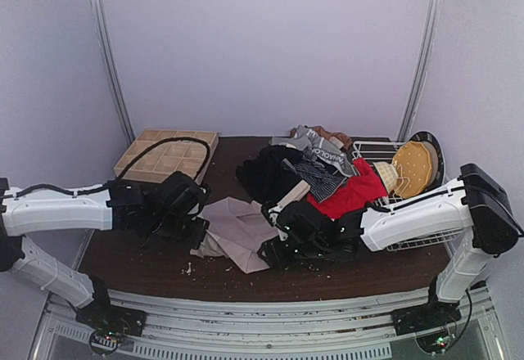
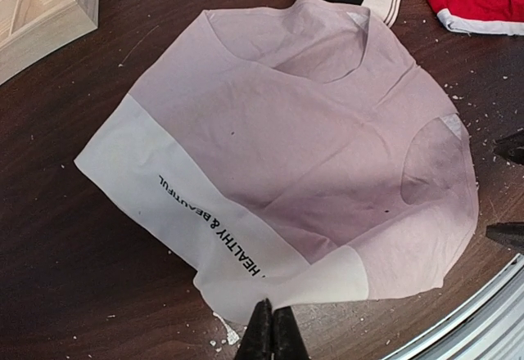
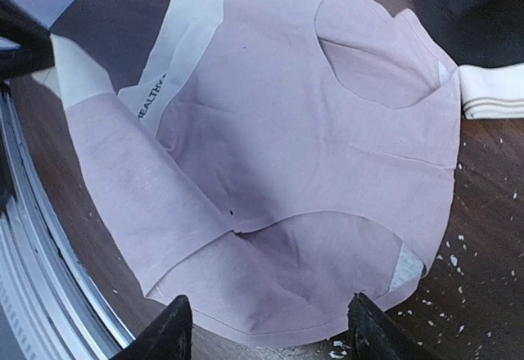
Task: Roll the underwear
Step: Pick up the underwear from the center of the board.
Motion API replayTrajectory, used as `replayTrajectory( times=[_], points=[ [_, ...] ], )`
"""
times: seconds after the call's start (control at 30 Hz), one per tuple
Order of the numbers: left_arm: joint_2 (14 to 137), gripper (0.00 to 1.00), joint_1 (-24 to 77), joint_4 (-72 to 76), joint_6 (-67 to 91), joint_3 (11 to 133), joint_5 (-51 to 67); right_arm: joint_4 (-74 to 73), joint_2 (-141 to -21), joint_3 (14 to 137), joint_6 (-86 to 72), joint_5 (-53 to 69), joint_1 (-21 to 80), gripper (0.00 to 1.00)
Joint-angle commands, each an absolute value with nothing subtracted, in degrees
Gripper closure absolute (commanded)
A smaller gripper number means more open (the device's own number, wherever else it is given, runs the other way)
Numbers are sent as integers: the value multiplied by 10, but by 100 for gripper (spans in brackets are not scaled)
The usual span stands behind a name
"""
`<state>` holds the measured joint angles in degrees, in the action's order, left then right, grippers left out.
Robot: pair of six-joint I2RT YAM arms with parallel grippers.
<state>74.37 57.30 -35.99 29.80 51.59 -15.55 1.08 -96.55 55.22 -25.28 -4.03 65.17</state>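
The pale pink-beige underwear [image 1: 239, 229] lies spread flat on the dark table, with its white waistband [image 2: 164, 176] printed in black letters. My left gripper [image 2: 273, 327] is shut on the near corner of that waistband, which is drawn up to a point at the fingertips. My right gripper [image 3: 270, 335] stands open at the opposite edge of the same underwear [image 3: 311, 131]. Its fingers [image 3: 173, 331] straddle the cloth's edge with nothing between them. The red underwear [image 1: 352, 192] with a pale waistband lies behind, next to black [image 1: 268, 172] and grey-striped [image 1: 323, 172] pieces.
The wooden grid tray [image 1: 168, 154] sits at the back left, with a cable looping over it. A wire basket [image 1: 385, 151] holding a round tan object [image 1: 413, 168] stands at the back right. White crumbs speckle the table near the front rail [image 1: 270, 303].
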Motion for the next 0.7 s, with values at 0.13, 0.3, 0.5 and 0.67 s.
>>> replayTrajectory(
  times=[0.13,0.3,0.5,0.67],
  points=[
    [765,100,562,-363,281,544,-165,0,-1001,587,-100,-106,704,39],
    [768,100,548,-366,287,548,-165,34,-1028,590,-77,-156,739,39],
    [767,100,547,-372,286,553,-164,53,-1076,613,-54,-254,765,37],
    [764,100,547,-372,290,548,-161,65,-1108,633,-39,-347,769,37]
  ],
)
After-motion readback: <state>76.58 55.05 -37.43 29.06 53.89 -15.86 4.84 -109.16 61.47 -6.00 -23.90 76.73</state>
